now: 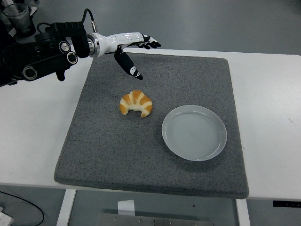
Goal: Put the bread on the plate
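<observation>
Hand, left (133, 49): reaches in from the upper left over the far left part of the grey mat, fingers spread loose and holding nothing; thumb (129, 65) points down toward the mat, the other fingers stretch right along the mat's far edge.
Arm: black forearm (40, 52) with a white wrist section, crossing above the counter's far left corner.
Croissant (136, 102): golden with pale stripes, lying on the mat left of centre, horns toward the near edge; it sits nearer than the thumb and apart from it, untouched.
Plate (194, 133): round, pale grey-blue, empty, on the mat just right of the croissant and slightly nearer; a narrow strip of mat separates them.
Mat (155, 160): dark grey square pad covering the middle of the counter.
Counter (33, 132): white, bare margins showing left and right of the mat.
</observation>
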Robot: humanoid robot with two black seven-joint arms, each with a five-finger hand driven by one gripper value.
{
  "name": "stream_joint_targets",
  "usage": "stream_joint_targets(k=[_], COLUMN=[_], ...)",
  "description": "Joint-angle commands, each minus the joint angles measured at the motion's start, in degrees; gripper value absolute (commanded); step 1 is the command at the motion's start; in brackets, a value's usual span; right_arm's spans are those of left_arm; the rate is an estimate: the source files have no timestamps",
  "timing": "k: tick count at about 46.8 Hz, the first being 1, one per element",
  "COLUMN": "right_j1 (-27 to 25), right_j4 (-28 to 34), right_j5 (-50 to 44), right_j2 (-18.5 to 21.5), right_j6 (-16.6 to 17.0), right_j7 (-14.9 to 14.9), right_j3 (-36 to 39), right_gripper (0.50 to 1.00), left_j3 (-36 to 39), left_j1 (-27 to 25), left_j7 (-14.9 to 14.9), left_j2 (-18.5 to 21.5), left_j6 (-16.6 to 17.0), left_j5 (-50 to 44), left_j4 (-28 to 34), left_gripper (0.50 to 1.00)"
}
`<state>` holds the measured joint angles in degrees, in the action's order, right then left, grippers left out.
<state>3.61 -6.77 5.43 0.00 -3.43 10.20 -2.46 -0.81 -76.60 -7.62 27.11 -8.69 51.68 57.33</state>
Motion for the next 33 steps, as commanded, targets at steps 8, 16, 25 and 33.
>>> stream_joint_targets(k=[8,16,25,33], right_j1=[-0.01,-0.01,-0.01,-0.01], right_j4=[0.00,0.00,0.00,0.00], right_j5=[0.02,0.02,0.02,0.02], right_j2=[0.00,0.00,0.00,0.00], right_j6=[0.00,0.00,0.00,0.00], right_j7=[0.00,0.00,0.00,0.00], right_j3=[0.00,0.00,0.00,0.00], right_gripper=[0.932,0.932,0.932,0.932], left_j3=[2.39,3.80,3.63,3.71], left_j1=[-0.92,-1.80,-1.27,1.80], left_j7=[0.06,0.06,0.06,0.06], left_j2=[2.95,5.32,6.56,7.52], left_j6=[-1.07,-2.30,-2.65,-2.48], left_j5=[0.00,0.00,-0.17,0.00], left_j4=[4.28,5.16,5.86,8.23], left_gripper=[1.000,1.000,1.000,1.000])
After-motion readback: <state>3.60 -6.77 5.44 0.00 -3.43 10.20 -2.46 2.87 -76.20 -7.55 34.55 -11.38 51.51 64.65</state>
